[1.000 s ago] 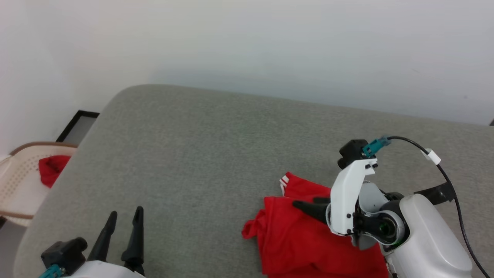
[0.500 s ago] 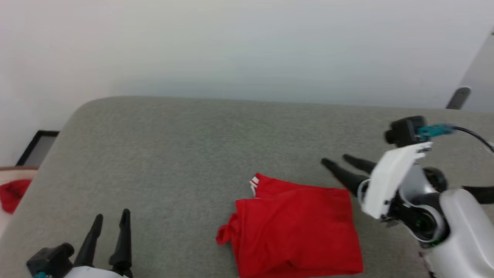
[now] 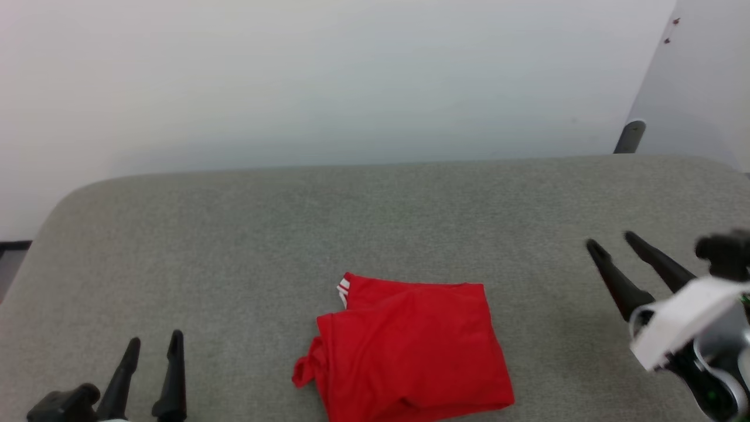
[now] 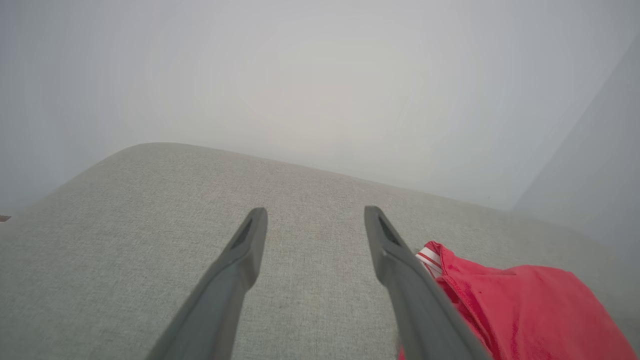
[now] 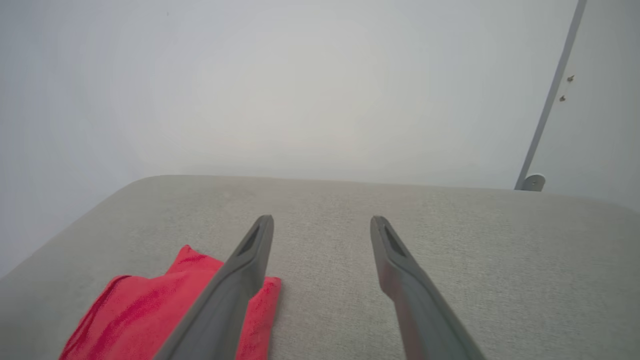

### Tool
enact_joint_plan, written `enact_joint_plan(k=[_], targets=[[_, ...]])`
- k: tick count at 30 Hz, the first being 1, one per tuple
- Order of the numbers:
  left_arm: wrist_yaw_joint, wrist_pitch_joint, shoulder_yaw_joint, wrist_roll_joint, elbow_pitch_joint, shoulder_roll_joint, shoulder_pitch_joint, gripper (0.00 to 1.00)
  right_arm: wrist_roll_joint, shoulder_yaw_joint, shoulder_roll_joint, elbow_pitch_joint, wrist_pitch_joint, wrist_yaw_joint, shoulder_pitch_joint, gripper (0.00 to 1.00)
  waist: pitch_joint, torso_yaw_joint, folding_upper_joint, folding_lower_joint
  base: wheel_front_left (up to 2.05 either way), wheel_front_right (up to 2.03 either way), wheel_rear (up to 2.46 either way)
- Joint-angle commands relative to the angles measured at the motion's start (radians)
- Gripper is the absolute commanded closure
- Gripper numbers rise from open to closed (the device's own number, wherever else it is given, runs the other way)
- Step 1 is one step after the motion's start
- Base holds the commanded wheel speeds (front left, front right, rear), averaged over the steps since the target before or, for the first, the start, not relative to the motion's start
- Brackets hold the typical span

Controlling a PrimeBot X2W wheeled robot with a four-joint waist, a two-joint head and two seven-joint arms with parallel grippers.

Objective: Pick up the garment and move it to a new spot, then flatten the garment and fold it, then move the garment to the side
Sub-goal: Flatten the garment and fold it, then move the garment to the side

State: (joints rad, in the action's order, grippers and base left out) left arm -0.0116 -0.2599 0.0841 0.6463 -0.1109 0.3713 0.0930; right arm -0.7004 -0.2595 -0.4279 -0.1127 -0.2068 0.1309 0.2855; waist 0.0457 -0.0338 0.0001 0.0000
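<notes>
Right gripper [image 3: 610,240], jaws apart, has withdrawn to 3 o'clock of the folded garment [image 3: 410,346]; left gripper [image 3: 155,337] idle, jaws apart; side move likely next.

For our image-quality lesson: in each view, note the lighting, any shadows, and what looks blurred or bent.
Head view: soft even light, hardly any shadows, the garment sharp, the right gripper's white wrist smeared. Left wrist view: the wall washed-out, hazy. Right wrist view: the grey cushion's far edge bows, wide-angle distortion.
</notes>
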Motion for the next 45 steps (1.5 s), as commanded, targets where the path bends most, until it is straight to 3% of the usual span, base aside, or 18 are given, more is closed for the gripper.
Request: enact_joint_plan(k=[1,7,22,45], targets=[[0.004,-0.005,-0.004,-0.013,0.000,0.003,0.015,0.00,0.022,0.004,-0.018,-0.005,0.056,0.000,-0.033,0.00,0.009,-0.011,-0.0001,0.0000,0.00,0.00,0.00],[0.018,-0.006,-0.020,-0.023,-0.009,0.006,0.027,0.00,0.037,0.021,-0.038,-0.041,0.202,0.000,-0.117,0.00,0.021,-0.022,-0.0001,0.0000,0.00,0.00,0.00],[0.044,-0.005,-0.078,-0.073,-0.015,-0.003,0.062,0.00,0.155,0.122,-0.043,-0.069,0.391,0.000,-0.273,0.00,0.047,-0.022,-0.0001,0.0000,0.00,0.00,0.00],[0.059,-0.005,-0.087,-0.093,-0.028,-0.025,0.060,0.00,0.231,0.191,0.016,0.006,0.349,0.000,-0.344,0.00,0.051,-0.006,-0.0001,0.0000,0.00,0.00,0.00]])
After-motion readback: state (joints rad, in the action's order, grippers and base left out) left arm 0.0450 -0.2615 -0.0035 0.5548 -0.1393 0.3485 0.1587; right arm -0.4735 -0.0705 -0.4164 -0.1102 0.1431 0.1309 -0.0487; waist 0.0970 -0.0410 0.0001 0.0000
